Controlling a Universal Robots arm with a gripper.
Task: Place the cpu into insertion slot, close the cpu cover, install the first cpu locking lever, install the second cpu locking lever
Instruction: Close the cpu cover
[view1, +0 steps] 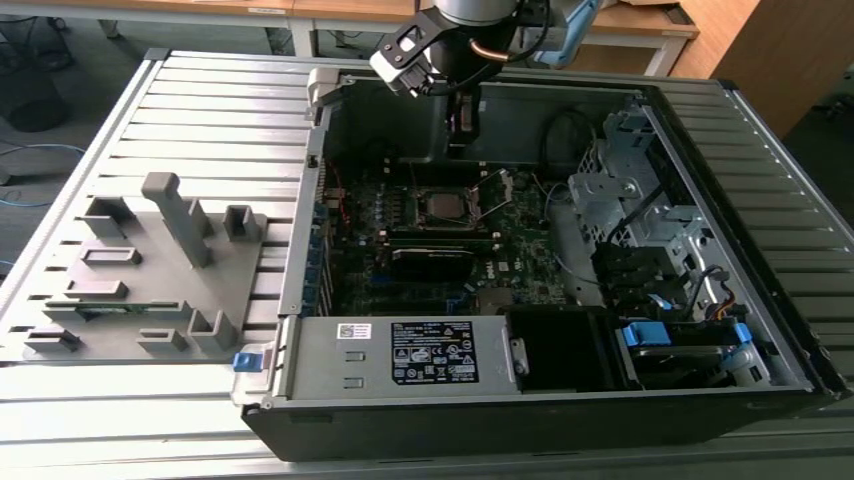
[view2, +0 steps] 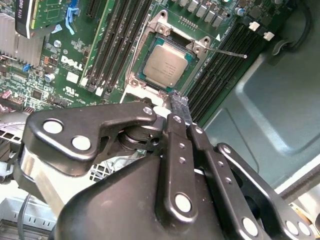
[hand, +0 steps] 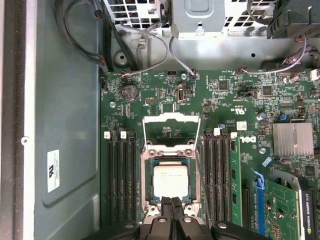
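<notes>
The cpu (hand: 170, 181) lies in the insertion slot (hand: 148, 180), the cpu cover (hand: 171, 118) stands open at the slot's 3 o'clock in the exterior view, and the empty pincer (view2: 179, 104) is closed near the slot's edge.

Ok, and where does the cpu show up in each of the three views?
Exterior view: the cpu sits mid-board inside the open computer case.
Second wrist view: the cpu lies in the insertion slot, just beyond the gripper.
First wrist view: the cpu lies just beyond the gripper.
Shared landmark: the green motherboard around it.
</notes>
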